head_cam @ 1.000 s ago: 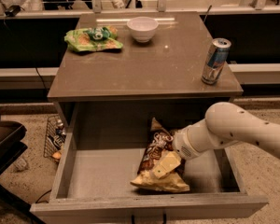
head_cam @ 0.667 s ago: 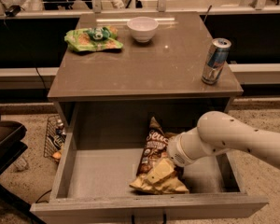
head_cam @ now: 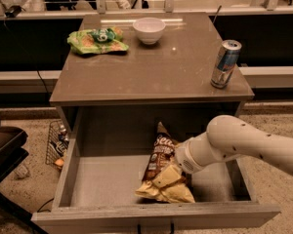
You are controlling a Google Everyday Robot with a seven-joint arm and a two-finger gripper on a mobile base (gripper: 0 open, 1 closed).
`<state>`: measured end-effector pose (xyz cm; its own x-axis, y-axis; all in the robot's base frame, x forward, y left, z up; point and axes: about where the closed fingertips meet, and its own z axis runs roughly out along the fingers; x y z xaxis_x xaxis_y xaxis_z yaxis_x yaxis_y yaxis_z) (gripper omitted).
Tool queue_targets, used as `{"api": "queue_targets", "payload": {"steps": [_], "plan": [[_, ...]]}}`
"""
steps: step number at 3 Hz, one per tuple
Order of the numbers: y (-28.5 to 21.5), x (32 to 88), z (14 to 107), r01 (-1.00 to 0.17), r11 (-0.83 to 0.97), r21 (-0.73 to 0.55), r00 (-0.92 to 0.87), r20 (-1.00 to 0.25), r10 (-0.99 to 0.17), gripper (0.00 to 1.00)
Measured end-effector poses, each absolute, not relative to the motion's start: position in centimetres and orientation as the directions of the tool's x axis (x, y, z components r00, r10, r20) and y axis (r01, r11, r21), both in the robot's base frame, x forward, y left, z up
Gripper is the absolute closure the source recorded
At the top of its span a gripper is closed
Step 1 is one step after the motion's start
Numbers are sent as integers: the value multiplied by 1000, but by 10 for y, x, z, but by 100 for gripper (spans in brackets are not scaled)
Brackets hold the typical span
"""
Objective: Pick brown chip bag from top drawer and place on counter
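Since a second ago the arm has shifted left; gripper [head_cam: 178, 156] sits against the right side of the brown chip bag [head_cam: 160, 165] in the top drawer [head_cam: 103, 181]; its hold cannot be told.

The scene is dim, with a warm brownish cast. Light falls from above and behind: a pale streak of glare lies along the far edge of the glossy table [head_cam: 156, 67], behind the white bowl [head_cam: 149, 29], and a small bright spot sits nearer the middle. The table throws deep shadow over the back of the top drawer [head_cam: 102, 179], while the drawer's front floor is lit at left but shadowed right of the bag. The white arm [head_cam: 244, 140] is the brightest surface. Its claw [head_cam: 179, 161], low in the drawer against the brown chip bag [head_cam: 161, 160], is yellowish tan and well lit.
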<state>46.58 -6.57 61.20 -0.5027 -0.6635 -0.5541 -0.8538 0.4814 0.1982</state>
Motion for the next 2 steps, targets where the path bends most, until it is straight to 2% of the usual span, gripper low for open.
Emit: {"api": "queue_targets", "payload": {"steps": [1,2], "plan": [[-66,466,612,-854,481,198,-503,-554,-663,100],[-67,465,620,-860,470,196,-493,-553,-672,100]]}}
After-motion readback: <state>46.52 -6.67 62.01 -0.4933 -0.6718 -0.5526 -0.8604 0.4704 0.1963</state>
